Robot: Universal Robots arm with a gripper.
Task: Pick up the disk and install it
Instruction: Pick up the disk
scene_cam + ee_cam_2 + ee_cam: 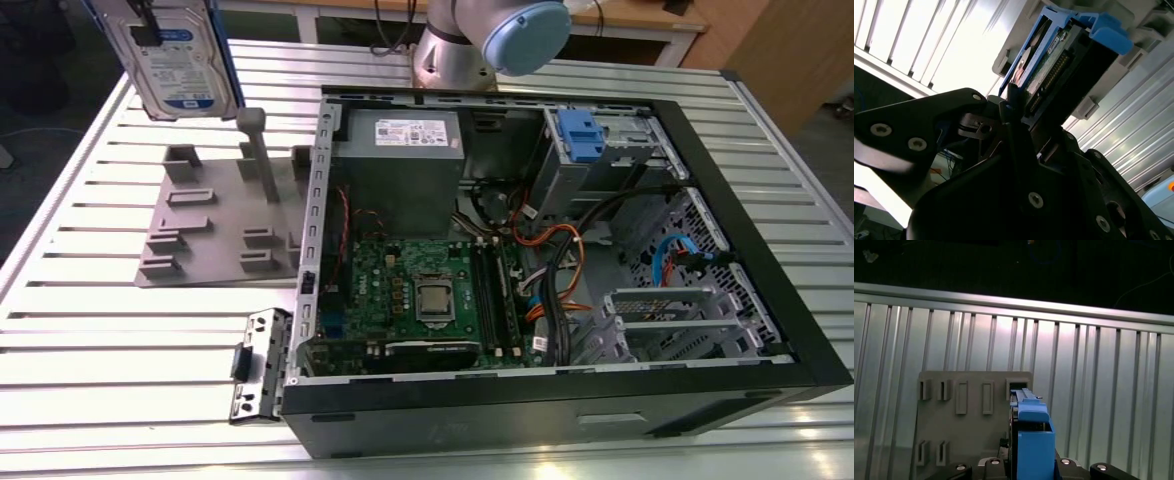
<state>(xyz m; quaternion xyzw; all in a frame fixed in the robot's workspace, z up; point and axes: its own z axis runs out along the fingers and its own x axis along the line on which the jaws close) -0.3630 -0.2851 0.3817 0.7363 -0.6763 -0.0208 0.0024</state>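
The disk [174,55], silver with a white-and-blue label and a blue carrier frame, hangs upright in the air at the exterior view's far left, above the grey slotted holder [214,225]. In the second wrist view my gripper [1026,117] is shut on the disk [1054,55], with black fingers [1009,107] clamped on its upper end. The first wrist view looks down along the disk's blue carrier [1031,440], over the holder [969,420] on the slatted table.
An open computer case [534,415] lies on the table. Inside are a green motherboard [414,290], a grey power supply [400,150] and a blue-fronted drive cage [587,140]. A loose metal bracket [260,365] lies beside the case. The arm's base [461,45] stands behind it.
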